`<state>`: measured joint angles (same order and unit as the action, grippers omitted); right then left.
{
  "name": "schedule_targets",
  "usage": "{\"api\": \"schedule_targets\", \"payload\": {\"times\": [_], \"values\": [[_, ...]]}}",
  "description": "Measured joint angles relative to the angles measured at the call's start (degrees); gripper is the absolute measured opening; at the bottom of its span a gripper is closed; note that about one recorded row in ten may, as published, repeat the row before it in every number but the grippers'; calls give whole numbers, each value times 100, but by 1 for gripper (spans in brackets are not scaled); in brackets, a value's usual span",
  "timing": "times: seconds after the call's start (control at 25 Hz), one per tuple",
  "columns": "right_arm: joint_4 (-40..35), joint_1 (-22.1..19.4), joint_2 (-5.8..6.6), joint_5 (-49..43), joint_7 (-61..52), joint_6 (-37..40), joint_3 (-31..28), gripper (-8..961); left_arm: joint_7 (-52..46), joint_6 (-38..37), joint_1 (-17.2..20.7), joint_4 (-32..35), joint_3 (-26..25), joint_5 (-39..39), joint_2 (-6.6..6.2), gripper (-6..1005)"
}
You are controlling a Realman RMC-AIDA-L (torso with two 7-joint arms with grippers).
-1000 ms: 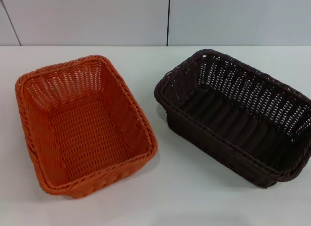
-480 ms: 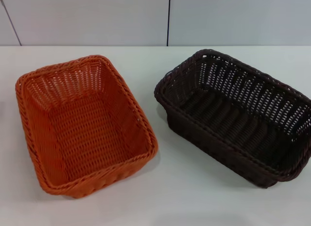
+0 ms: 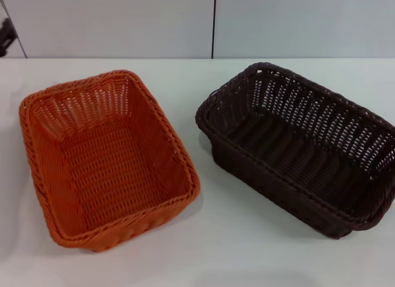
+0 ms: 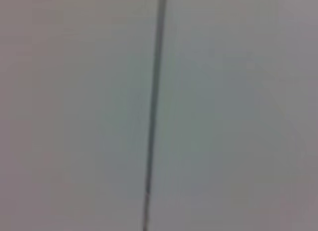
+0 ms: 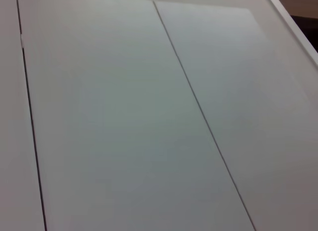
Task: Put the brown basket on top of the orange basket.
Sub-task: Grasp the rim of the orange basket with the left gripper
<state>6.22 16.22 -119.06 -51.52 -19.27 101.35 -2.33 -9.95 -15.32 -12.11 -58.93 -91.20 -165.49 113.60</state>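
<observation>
Head view: the orange basket [image 3: 108, 160] sits on the white table [image 3: 234, 250] to the left, the brown basket [image 3: 302, 148] apart on its right, both upright. A dark bit of the left gripper [image 3: 6, 35] shows at the left edge; I cannot tell its opening. Both wrist views show only grey panels [image 5: 124, 116]

White table [image 3: 247, 262], panelled wall [image 3: 123, 21]

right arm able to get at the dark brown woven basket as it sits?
Probably yes. The dark brown woven basket sits upright on the robot's right of the white table, apart from the orange woven basket, rim uncovered. The right gripper itself isn't in view.
</observation>
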Motion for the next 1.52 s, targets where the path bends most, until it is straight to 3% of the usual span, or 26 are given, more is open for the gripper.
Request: {"api": "schedule_targets", "payload": {"times": [0.04, 0.08, 0.2, 0.24, 0.28, 0.36, 0.44, 0.64, 0.8, 0.88, 1.52], "values": [[-41, -15, 1, -3, -59, 1, 9, 752, 270, 1597, -17, -927, -34, 3, -28, 754], [-97, -23, 2, -11, -113, -8, 19, 752, 529, 2774, -97, -1422, -117, 3, 11, 754], [-210, -15, 4, -32, -184, -69, 41, 752, 529, 2774, -97, -1422, -117, 3, 11, 753], [-220, -9, 6, -33, -187, -79, 41, 752, 971, 4615, -282, -2136, -534, 8, 277, 753], [-224, 7, 10, -35, -189, -84, 41, 752, 1110, 5267, -316, -2492, -732, 17, 392, 753], [-231, 29, 15, -37, -192, -94, 53, 752, 1110, 5267, -316, -2492, -732, 17, 392, 753], [-258, 49, 17, -41, -193, -89, 67, 752, 1292, 6700, -259, -3469, -843, 31, 431, 753], [-293, 105, 6, -43, -194, -62, 66, 752, 1312, 7116, -118, -3928, -840, 31, 431, 754], [-254, 109, -3, -43, -196, -24, 80, 753, 1241, 8622, -266, -4184, -1025, 35, 431, 751], [-236, 91, -9, -43, -195, 43, 86, 753, 1173, 8962, -351, -4164, -1029, 30, 440, 748], [-202, -25, -20, -41, -185, 218, 85, 753, 445, 9402, -966, -3204, -1000, 1, 441, 722]]}}
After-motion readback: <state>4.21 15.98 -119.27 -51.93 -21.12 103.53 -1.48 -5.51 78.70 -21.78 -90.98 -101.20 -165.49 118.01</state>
